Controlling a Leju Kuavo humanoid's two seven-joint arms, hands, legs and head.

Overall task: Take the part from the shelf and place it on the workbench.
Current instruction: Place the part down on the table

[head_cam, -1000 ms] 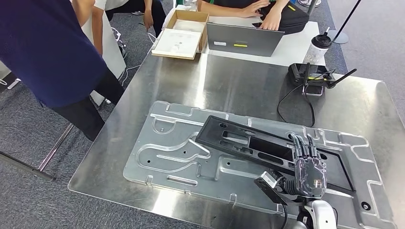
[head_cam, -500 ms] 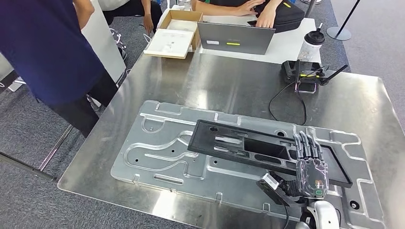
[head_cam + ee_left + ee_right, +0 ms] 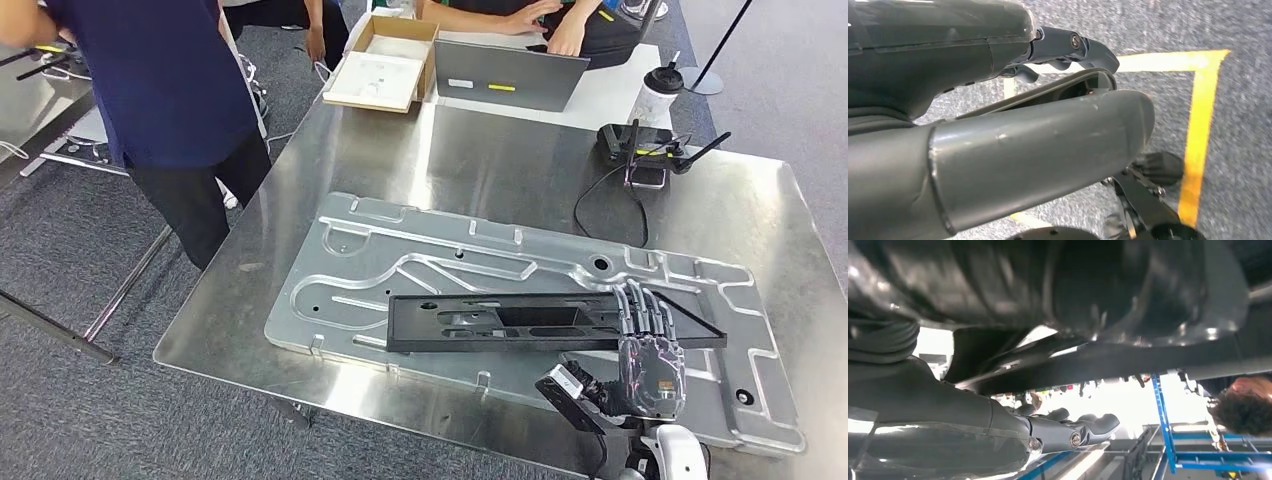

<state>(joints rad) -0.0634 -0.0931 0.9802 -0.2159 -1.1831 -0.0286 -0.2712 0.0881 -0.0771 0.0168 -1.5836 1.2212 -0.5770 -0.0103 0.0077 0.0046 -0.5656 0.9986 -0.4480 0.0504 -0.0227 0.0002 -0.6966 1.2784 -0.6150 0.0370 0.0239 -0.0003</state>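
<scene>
A long black part (image 3: 520, 322) with several cut-outs hangs level just over a big pressed metal plate (image 3: 400, 260) that lies on the steel workbench (image 3: 500, 170). My right hand (image 3: 650, 355) grips the part's right end, its fingers laid across the top. In the right wrist view the part's dark underside (image 3: 1108, 360) runs past the fingers (image 3: 1073, 435) of my right hand. My left hand (image 3: 998, 100) hangs over grey carpet with nothing in it, thumb and fingers apart.
A person in navy (image 3: 160, 90) stands at the bench's left side. At the far end are a cardboard box (image 3: 385, 70), a laptop (image 3: 510, 80) with a person's hands behind it, a bottle (image 3: 663, 95) and a cabled controller (image 3: 650, 150).
The whole picture has shifted, so the camera moved. Against the plate, the black part has swung from slanted to lying along the plate's near side, still in my right hand.
</scene>
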